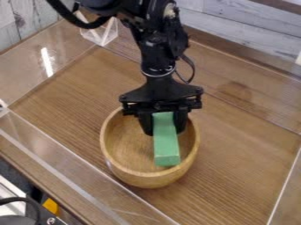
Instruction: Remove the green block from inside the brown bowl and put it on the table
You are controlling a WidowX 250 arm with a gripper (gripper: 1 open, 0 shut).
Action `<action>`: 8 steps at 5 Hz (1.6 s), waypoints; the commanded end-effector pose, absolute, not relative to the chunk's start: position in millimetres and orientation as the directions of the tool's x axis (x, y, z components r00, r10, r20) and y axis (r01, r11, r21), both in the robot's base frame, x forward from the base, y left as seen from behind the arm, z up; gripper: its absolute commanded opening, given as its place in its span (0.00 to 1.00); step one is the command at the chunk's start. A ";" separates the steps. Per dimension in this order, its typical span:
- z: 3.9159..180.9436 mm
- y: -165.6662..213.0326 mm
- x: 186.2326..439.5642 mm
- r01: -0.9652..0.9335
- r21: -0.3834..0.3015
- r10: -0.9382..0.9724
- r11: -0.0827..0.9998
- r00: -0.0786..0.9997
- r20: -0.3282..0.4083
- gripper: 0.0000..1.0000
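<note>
The green block lies tilted inside the brown bowl, its near end down on the bowl's floor and its far end raised at the rim. My gripper points straight down over the bowl's far side. Its black fingers flank the block's upper end and are shut on it. The bowl rests on the wood-grain table, toward the near edge.
Clear acrylic walls run around the table's edges, one close to the bowl's left and near sides. Bare tabletop stretches to the right of and behind the bowl. The arm's black links and cables rise at the back.
</note>
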State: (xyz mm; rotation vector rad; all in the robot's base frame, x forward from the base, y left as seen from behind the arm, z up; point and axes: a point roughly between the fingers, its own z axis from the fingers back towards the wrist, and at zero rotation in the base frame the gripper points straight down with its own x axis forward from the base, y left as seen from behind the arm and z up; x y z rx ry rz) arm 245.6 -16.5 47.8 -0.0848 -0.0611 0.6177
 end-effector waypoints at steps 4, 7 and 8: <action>72.7 1.8 257.8 -0.630 -0.136 0.641 0.765 0.766 0.055 0.00; 68.1 11.8 265.0 -0.733 -0.137 0.744 0.666 0.666 0.054 0.00; 80.3 15.8 270.1 -0.729 -0.136 0.740 0.670 0.670 0.054 0.00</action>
